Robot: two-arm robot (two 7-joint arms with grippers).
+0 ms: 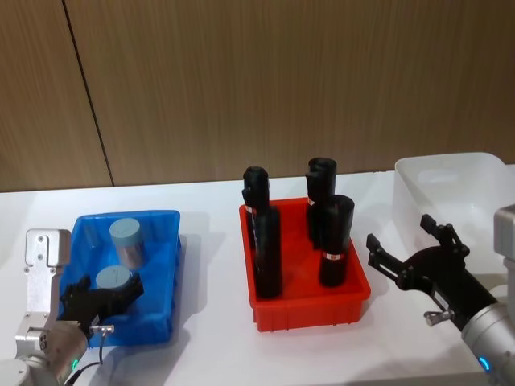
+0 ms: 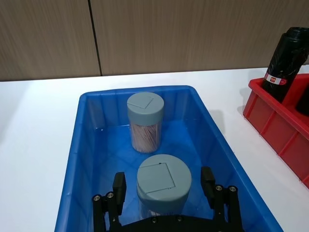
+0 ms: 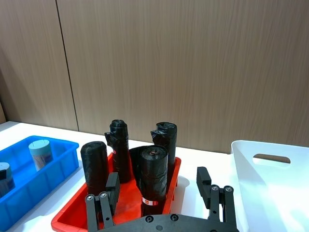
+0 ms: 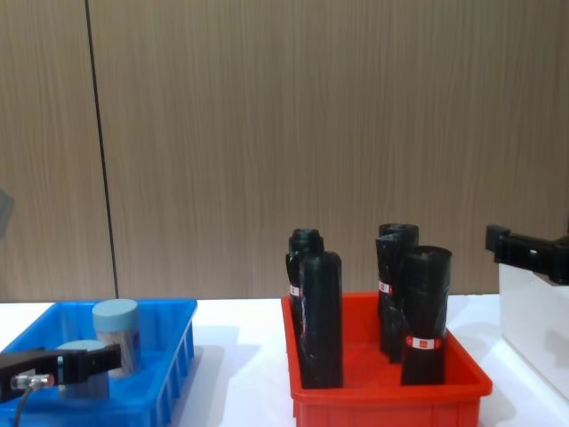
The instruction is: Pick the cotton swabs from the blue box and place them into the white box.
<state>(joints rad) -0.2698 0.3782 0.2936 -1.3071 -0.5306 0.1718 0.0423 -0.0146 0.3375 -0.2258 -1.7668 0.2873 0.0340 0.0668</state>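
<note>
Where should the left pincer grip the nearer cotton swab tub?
Its round wall just under the lid, from the robot's side: the nearer tub stands upright in the blue box, and the open left pincer straddles it, gap each side.

The scene is backed by a brown wood-grain panelled wall (image 1: 282, 80), whose grain is run vertically. The panelling is divided by a thin dark vertical seam (image 1: 84, 88) towards the left. The wall is met at its foot by a smooth white table top (image 1: 209, 322), which is evenly and brightly lit; soft grey shadows (image 1: 197, 241) are cast on it
</note>
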